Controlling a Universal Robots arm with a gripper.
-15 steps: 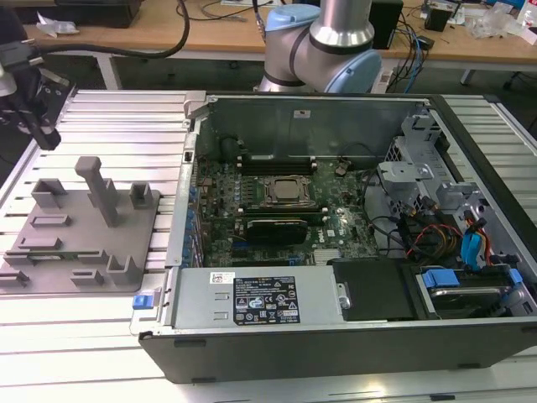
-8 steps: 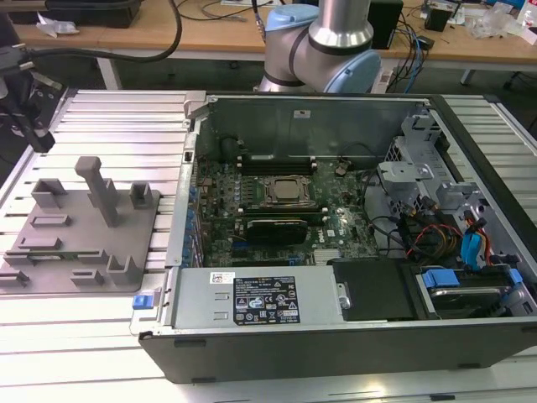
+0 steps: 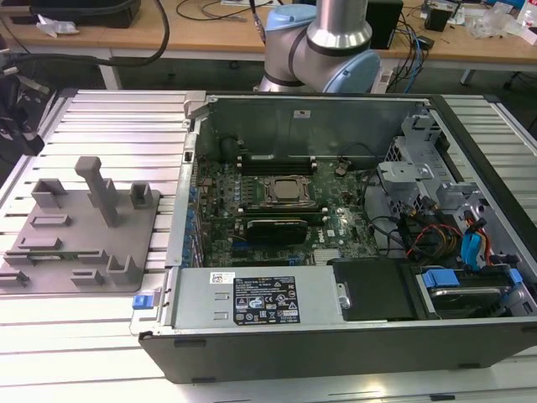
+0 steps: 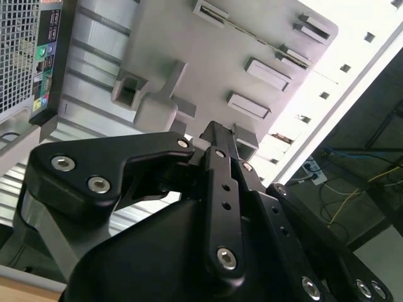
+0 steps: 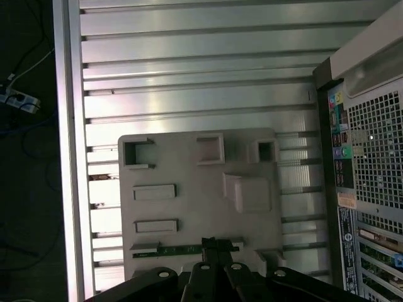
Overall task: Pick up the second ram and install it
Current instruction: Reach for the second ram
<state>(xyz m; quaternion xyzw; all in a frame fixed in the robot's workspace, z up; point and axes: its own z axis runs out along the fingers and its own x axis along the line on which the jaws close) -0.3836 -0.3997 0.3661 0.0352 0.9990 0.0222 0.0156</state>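
Cannot see the middle stretch of the second ram (image 5: 167, 251) in the first wrist view, covered there by the tips of the gripper (image 5: 212, 243). Cannot make out its chips. Loses one edge of the grey fixture (image 5: 189, 207) behind the black linkage, and far more of it in the second wrist view. Cuts off the computer case (image 5: 371, 157) at the frame edge in both wrist views. Cannot follow the arm (image 3: 336, 34) past the exterior view's upper edge.

We see a ribbed metal surface (image 3: 117, 117) gleaming under light; at twelve o'clock in the exterior view stands a wooden bench (image 3: 210, 38), with black cables (image 3: 165, 25) draped over it.
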